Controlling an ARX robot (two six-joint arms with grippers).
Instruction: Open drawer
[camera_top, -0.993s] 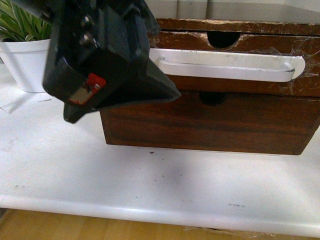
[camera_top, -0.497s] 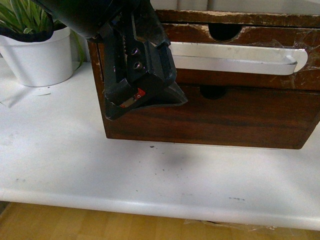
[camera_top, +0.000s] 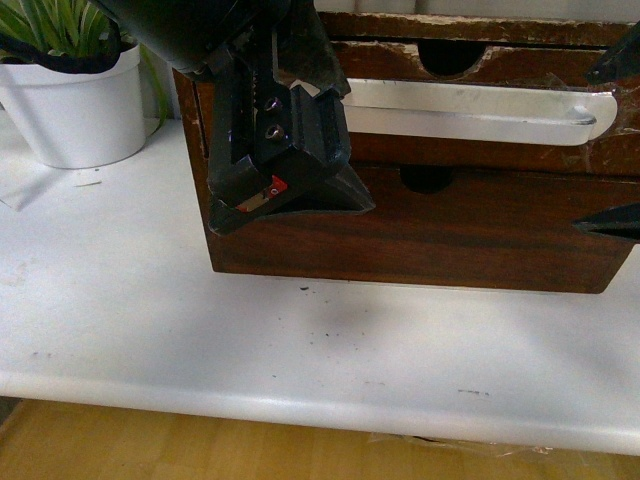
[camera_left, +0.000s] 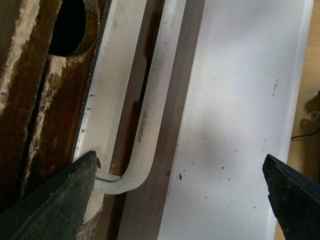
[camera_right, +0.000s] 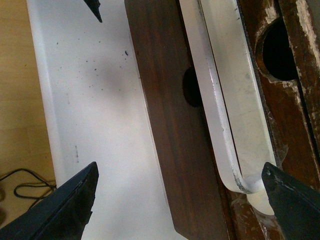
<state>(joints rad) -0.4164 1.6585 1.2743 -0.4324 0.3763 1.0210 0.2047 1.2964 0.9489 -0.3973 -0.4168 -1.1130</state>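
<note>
White tabletop (camera_top: 150, 330), dotted with dark specks, carries a small wooden chest (camera_top: 520, 28). The drawer (camera_top: 480, 155) is its upper front, scratched dark brown, with a long white handle (camera_top: 470, 112) taped across it. Just above the handle is a chipped half-round notch (camera_top: 447, 60), and just below the handle is a plain dark drawer front (camera_top: 450, 235).

The left arm (camera_top: 190, 30) slants down from above the handle's left end, wrist tilted. The left gripper (camera_left: 175, 195) is spread wide and grips nothing. One fingertip (camera_left: 60, 200) lies right at the handle's curved end; whether it touches I cannot tell. The other fingertip hangs out over the tabletop.

The right gripper (camera_right: 180, 200) sits at the handle's other end, equally wide and empty, one fingertip at that end and the other out over the tabletop.

A white plant pot (camera_top: 70, 110) stands well left of the handle.
</note>
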